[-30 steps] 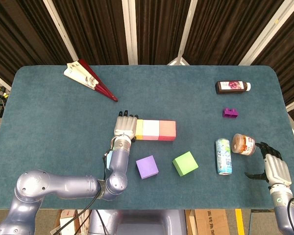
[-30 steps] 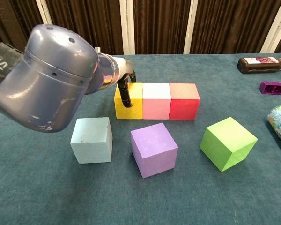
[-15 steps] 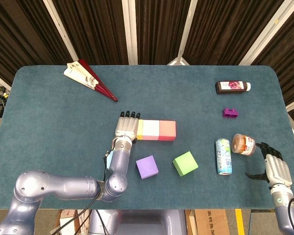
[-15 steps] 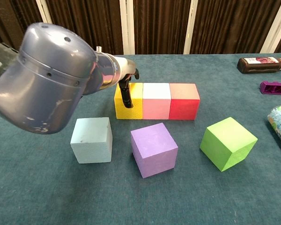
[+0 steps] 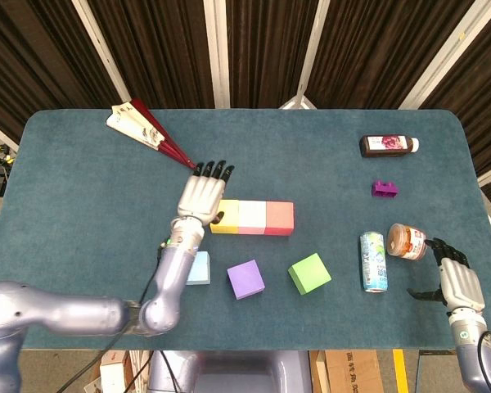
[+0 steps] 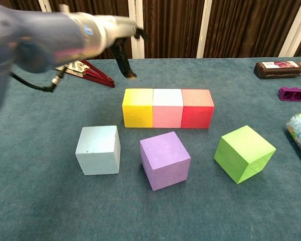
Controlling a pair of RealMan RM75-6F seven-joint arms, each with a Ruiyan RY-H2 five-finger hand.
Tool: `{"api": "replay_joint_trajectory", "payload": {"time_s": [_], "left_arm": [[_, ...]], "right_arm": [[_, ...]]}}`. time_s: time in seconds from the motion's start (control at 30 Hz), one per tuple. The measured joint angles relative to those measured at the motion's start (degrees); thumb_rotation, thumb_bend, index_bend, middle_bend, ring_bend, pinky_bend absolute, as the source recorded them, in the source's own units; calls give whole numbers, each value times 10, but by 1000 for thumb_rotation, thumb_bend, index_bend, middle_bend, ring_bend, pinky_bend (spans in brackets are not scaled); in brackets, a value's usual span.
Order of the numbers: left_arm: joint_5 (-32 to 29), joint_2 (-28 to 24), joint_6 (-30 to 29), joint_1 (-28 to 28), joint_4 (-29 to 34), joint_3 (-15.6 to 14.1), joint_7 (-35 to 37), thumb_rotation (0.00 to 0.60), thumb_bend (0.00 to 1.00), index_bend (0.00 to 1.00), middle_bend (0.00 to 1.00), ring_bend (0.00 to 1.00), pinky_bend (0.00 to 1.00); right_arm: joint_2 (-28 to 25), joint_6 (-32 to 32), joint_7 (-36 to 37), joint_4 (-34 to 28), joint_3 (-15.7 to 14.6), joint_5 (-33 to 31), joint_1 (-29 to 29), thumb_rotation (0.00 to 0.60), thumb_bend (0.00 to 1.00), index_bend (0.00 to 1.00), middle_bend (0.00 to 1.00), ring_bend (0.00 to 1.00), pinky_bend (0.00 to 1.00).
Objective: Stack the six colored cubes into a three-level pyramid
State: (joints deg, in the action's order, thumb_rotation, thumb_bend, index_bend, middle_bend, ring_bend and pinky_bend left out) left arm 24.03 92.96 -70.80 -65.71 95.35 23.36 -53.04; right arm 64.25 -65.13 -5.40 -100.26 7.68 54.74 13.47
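Currently, in the head view, the left hand (image 5: 201,196) is seen raised over the middle of the table (image 5: 82,188), fingers spread wide, nothing held. The base row lies just beyond it toward the right edge: yellow cube (image 5: 225,218), pink cube (image 5: 251,217) and red cube (image 5: 279,218), touching side to side. Nearer the front edge lie the light blue cube (image 5: 199,268), purple cube (image 5: 245,279) and green cube (image 5: 309,273), each apart. The right hand (image 5: 452,282) is parked at the front right corner, fingers loosely apart, empty, near a can (image 5: 373,261) and a jar (image 5: 406,241).

Risk, as judged: a second-level cube set off-centre over a seam could tip, and a hand descending close could nudge the row apart.

In the chest view, the row's front faces appear flush. The left hand (image 6: 121,45) is blurred, above and behind the yellow cube. One second earlier its thumb was in front of that cube and its fingers behind; it is now lifted clear. The cubes are unmoved, and the right hand is unchanged.
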Motion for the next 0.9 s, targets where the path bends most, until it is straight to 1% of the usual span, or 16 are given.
{"api": "replay_joint_trajectory", "payload": {"time_s": [0.07, 0.1, 0.17, 0.3, 0.43, 0.57, 0.7, 0.8, 0.9], "left_arm": [[56, -27, -6, 27, 23, -15, 33, 600, 365, 48, 0, 0, 0], [93, -47, -11, 47, 39, -26, 58, 600, 365, 49, 0, 0, 0], [147, -82, -20, 82, 63, -43, 99, 600, 364, 55, 0, 0, 0], [262, -171, -47, 167, 105, -85, 205, 600, 365, 65, 0, 0, 0], [338, -240, -66, 235, 117, -123, 301, 600, 365, 65, 10, 0, 0], [393, -276, -79, 291, 112, -159, 389, 600, 356, 64, 22, 0, 0], [434, -303, -93, 349, 93, -192, 468, 600, 351, 61, 12, 0, 0], [462, -311, -115, 386, 79, -208, 504, 600, 350, 59, 10, 0, 0], [489, -309, -137, 413, 66, -218, 527, 600, 350, 58, 8, 0, 0]], "right_arm": [[3, -1, -4, 1, -2, 7, 1, 600, 0, 144, 97, 61, 0], [5, -2, -6, 2, -3, 12, 2, 600, 0, 144, 97, 61, 0], [8, -4, -8, 2, -6, 26, 3, 600, 0, 144, 97, 61, 0], [15, -7, -7, 8, -13, 68, 6, 600, 0, 144, 97, 54, 0], [16, -2, -5, 10, -19, 120, 16, 600, 0, 142, 96, 43, 0], [6, 5, -29, -3, -22, 161, 35, 600, 0, 128, 97, 38, 0], [-6, 18, -78, -32, -20, 171, 58, 600, 0, 128, 97, 38, 0], [-9, 26, -120, -55, -16, 167, 74, 600, 0, 136, 97, 39, 1], [-6, 25, -160, -72, -12, 158, 85, 600, 0, 176, 97, 64, 23]]}}
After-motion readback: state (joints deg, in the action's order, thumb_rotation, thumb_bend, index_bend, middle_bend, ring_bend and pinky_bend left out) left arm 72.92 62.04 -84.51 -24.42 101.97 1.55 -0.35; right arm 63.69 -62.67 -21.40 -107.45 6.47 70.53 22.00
